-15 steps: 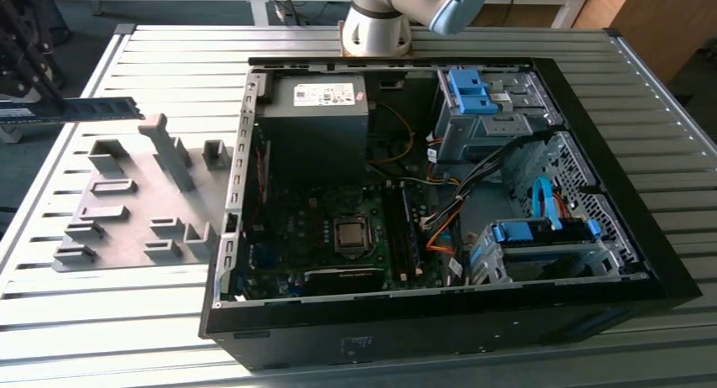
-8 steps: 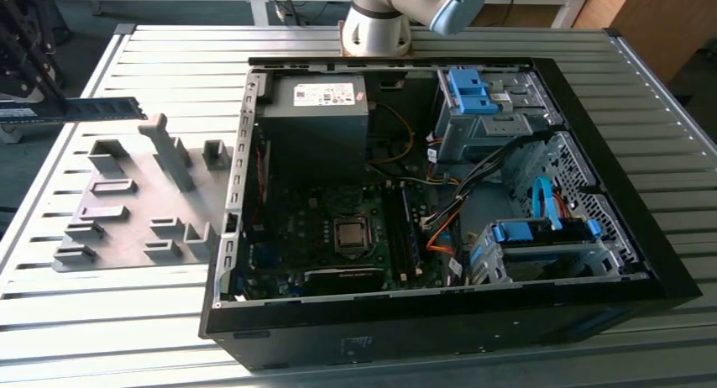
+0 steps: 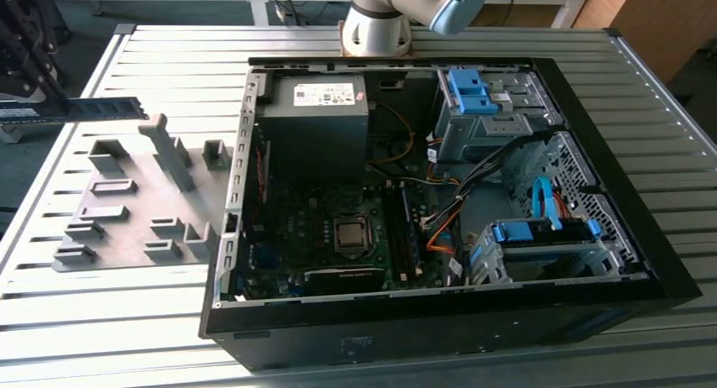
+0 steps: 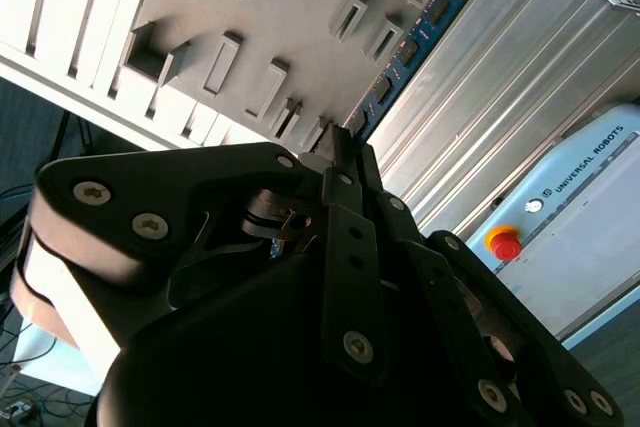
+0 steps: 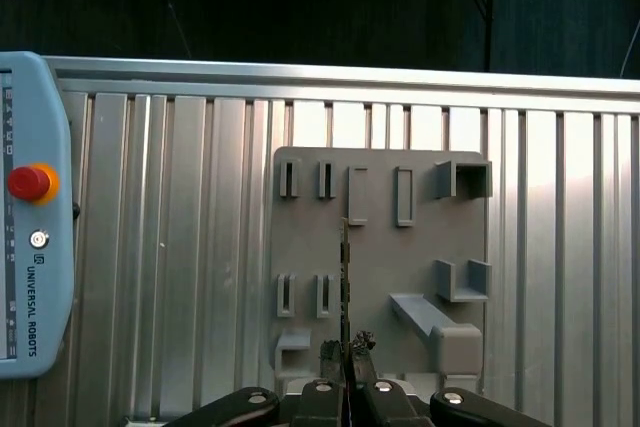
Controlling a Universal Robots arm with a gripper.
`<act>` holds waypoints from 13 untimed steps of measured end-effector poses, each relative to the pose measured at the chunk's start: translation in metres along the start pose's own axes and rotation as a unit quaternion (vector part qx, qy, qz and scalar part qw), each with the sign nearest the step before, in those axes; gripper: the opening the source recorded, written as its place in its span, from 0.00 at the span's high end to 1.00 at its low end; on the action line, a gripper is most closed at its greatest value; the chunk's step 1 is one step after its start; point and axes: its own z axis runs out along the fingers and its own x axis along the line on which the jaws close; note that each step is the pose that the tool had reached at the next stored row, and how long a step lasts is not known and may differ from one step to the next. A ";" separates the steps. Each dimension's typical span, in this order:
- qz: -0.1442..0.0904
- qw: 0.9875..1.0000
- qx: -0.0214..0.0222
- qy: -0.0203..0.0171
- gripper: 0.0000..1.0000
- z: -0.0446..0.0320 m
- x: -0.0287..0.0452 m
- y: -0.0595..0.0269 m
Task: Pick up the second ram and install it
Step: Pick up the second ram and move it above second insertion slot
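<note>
The end effector (image 5: 347, 355) is clenched on the middle of the second ram (image 5: 345, 267), its fingers pinching the board's flat faces. The stick therefore juts out on both sides and appears edge-on in the first wrist view. That grip probably leaves the rest of its length free for seating in a slot. Beyond it, the grey holder tray (image 5: 380, 247) lies on the bench (image 5: 180, 247), and the ram hangs above it, clear of its slots. In the exterior view the stick sits level on the exterior view's left, well apart from the open computer case (image 3: 448, 338), whose motherboard (image 3: 325, 228) faces up, reachable from above.
</note>
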 end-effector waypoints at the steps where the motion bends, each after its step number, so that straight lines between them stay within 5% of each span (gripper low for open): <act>1: 0.000 1.000 0.000 0.000 0.86 0.0000 0.0000 -0.0002; 13: 0.000 1.000 0.000 0.000 0.86 -0.0001 0.0001 -0.0035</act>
